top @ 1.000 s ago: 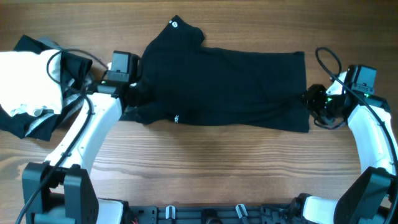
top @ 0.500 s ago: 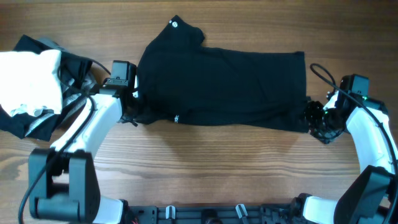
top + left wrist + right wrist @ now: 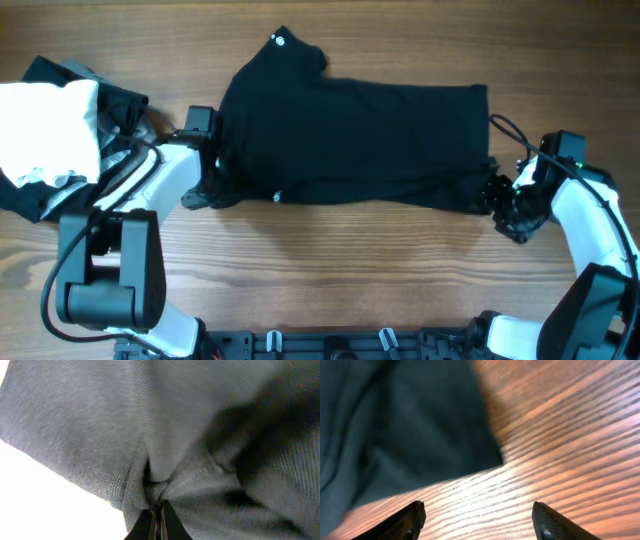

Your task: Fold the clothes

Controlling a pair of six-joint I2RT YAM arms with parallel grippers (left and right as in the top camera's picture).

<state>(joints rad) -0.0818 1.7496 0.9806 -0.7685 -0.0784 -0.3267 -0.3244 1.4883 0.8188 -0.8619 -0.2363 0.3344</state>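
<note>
A large black shirt point(image 3: 350, 130) lies spread across the middle of the table, with a small round white logo point(image 3: 279, 40) at its far edge. My left gripper point(image 3: 210, 182) is at the shirt's near left edge. In the left wrist view it point(image 3: 156, 519) is shut on a bunched fold of the shirt fabric point(image 3: 165, 460). My right gripper point(image 3: 498, 203) is at the shirt's near right corner. Seen from the right wrist, it point(image 3: 480, 521) stands open over bare wood, and the shirt corner point(image 3: 420, 435) lies just ahead of it, untouched.
A pile of other clothes sits at the far left: a white piece point(image 3: 45, 125) on top of black ones point(image 3: 40, 200). The wooden table point(image 3: 340, 270) runs along the front, with the arm bases at its near edge.
My left gripper has shut on the shirt's left edge, bunching it. My right gripper has opened wider and slid toward the near right corner.
</note>
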